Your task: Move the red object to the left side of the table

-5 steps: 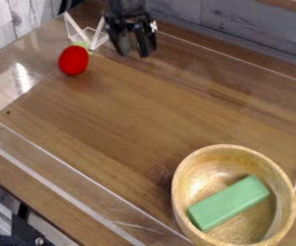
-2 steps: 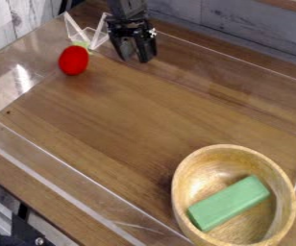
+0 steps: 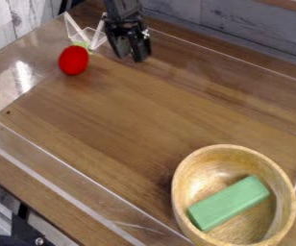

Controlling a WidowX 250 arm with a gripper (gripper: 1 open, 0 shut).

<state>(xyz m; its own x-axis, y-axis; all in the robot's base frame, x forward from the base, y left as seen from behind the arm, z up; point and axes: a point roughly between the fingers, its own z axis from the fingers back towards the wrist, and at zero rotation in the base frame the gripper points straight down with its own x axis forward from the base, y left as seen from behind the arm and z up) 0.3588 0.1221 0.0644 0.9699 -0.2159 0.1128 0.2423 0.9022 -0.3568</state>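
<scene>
Black and dark, the gripper is hanging at the far edge of the table, pointing steeply down with its jaws only slightly apart and nothing between them. It is standing near the red object but apart from it, up and to the right of it in the camera view, with a strip of bare wood showing between the two. A small white folded thing is sitting just behind the fruit, against the clear acrylic wall; what it is cannot be told.

The red object is lying near the far left corner, resting on the wood, untouched. Judging by this, the step in hand is the approach to a grasp. To do it well, the arm should be opening the jaws wider and bringing them across until they are straddling the fruit, centred on its widest part, before closing; a round toy like this is likely to roll or squirt out if pinched off-centre or from too high. The wall and the white piece are crowding the far side, so coming in from the open, nearer side is looking safer than sweeping along the wall.

Well away, at the near right corner, a wooden bowl is holding a green block; neither is getting in the way.
</scene>
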